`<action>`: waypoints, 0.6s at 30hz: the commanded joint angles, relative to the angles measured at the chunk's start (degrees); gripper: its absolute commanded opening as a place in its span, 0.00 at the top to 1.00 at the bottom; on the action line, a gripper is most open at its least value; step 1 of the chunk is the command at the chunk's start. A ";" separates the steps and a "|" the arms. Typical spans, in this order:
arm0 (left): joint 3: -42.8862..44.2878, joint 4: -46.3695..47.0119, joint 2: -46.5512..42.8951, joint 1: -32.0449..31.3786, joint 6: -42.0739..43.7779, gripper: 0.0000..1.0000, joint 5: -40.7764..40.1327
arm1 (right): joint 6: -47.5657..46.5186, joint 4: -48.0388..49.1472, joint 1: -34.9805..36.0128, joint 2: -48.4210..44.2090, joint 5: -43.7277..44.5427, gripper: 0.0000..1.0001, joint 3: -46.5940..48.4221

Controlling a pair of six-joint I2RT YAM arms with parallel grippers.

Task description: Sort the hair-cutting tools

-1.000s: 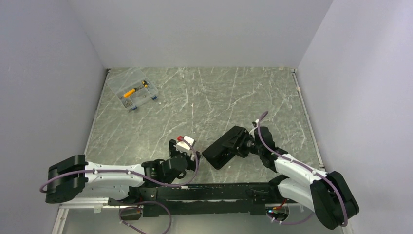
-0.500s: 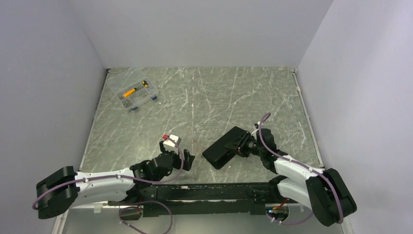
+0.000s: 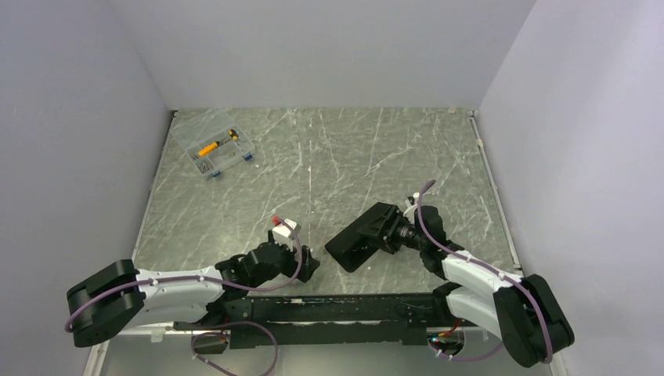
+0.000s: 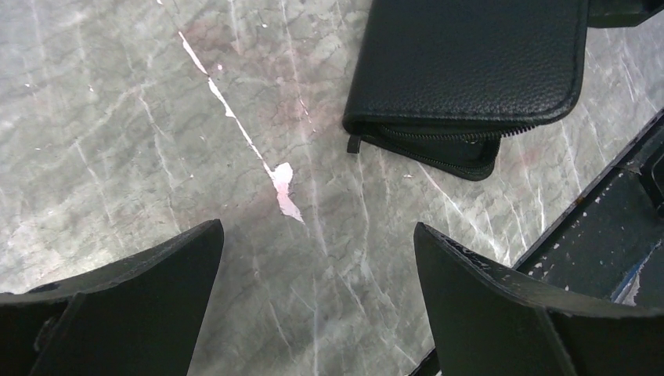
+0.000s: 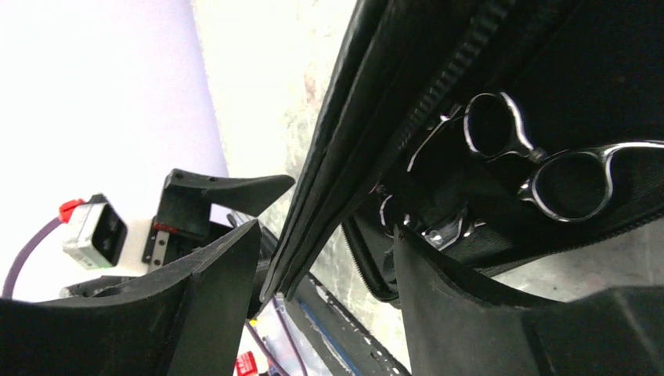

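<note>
Two robot arms reach over a grey marbled table. Far beyond the left arm's fingers and off to their left, a clear plastic compartment box with yellow and small dark parts sits near the back left corner.

The left gripper hangs low over bare table. Its two black fingers are spread wide with nothing between them. Ahead of those fingers and to their right lies a flat black rectangular zip case with a pebbled surface. Its zip is partly undone along the near edge, and it is well clear of both fingertips.

Seen from above, the case's right end meets the right gripper. In the right wrist view the case gapes open, and the edge of its cover runs between that gripper's fingers. One finger is outside the cover and the other is on the inner side. The fingers stand apart, with a visible gap between the cover and the inner finger. Whether the outer finger touches the cover cannot be told.

Just past the inner fingertip, inside the open case, lie the silver metal scissors with ring handles, against the black lining. A second glint of silver shows below them, nearer the fingertip, too hidden to identify.
</note>
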 commanded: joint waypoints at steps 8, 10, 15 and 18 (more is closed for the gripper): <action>3.49 7.09 4.92 0.19 1.39 0.06 4.86 | 3.99 0.75 1.54 -3.66 0.87 0.52 -1.30; 3.88 7.66 5.46 0.18 1.96 0.07 5.43 | 3.99 0.62 1.63 -2.81 1.49 0.52 -0.96; 3.61 6.65 3.24 0.23 1.59 0.07 4.15 | 4.30 -0.56 1.70 -3.00 3.77 0.64 -2.18; 3.23 5.34 1.57 0.22 1.43 0.06 2.41 | 5.72 1.25 1.66 -2.78 2.91 0.68 -3.14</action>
